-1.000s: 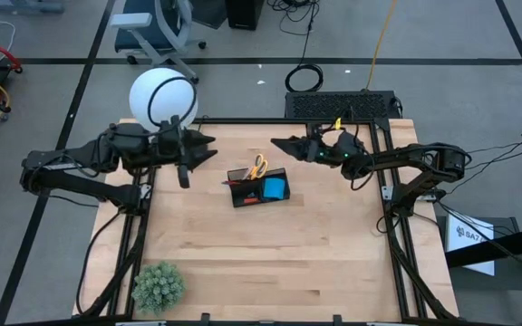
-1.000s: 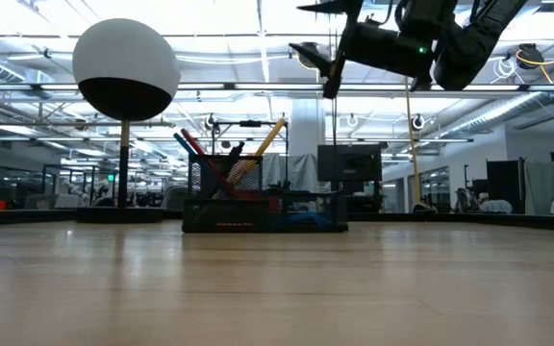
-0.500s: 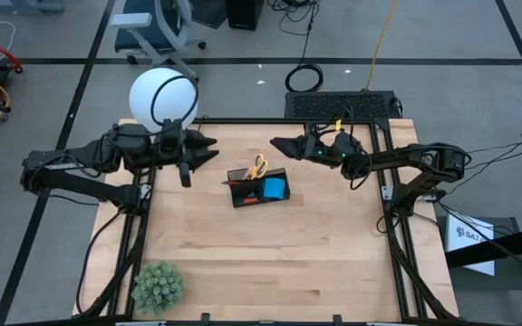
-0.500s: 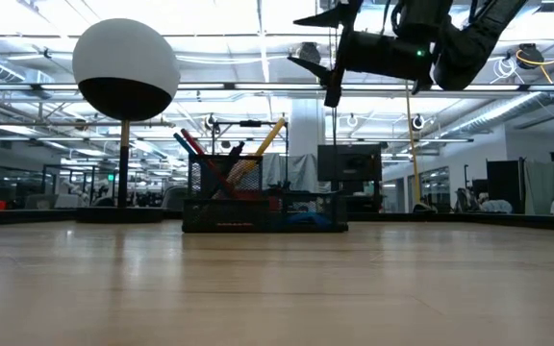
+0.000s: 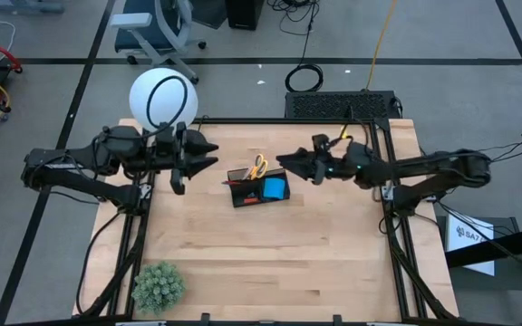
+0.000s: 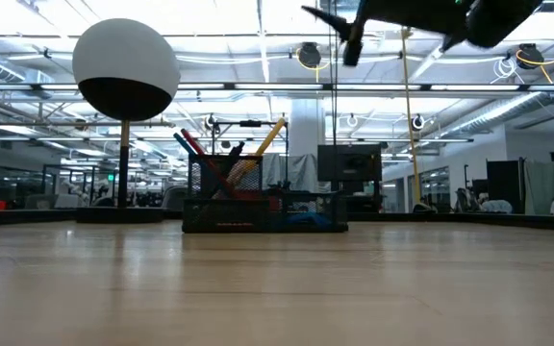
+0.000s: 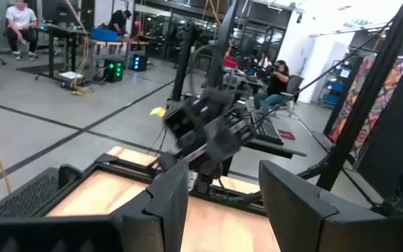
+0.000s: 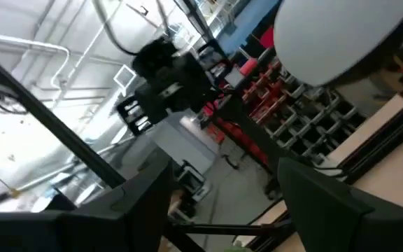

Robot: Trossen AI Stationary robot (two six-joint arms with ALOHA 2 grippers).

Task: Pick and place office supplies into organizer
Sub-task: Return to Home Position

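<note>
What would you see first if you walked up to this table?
The big white globe lamp by the left arm. Then the black organizer mid-table, holding yellow scissors and a blue note pad, with the left gripper and right gripper on either side.

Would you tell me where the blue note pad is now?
The note pad lies in the organizer, at its right end, by the scissors (high view).

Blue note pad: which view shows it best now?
High view: it looks straight down on the blue note pad at the right end of the organizer. The low view shows only a blue sliver through its wall; neither wrist view shows it.
</note>
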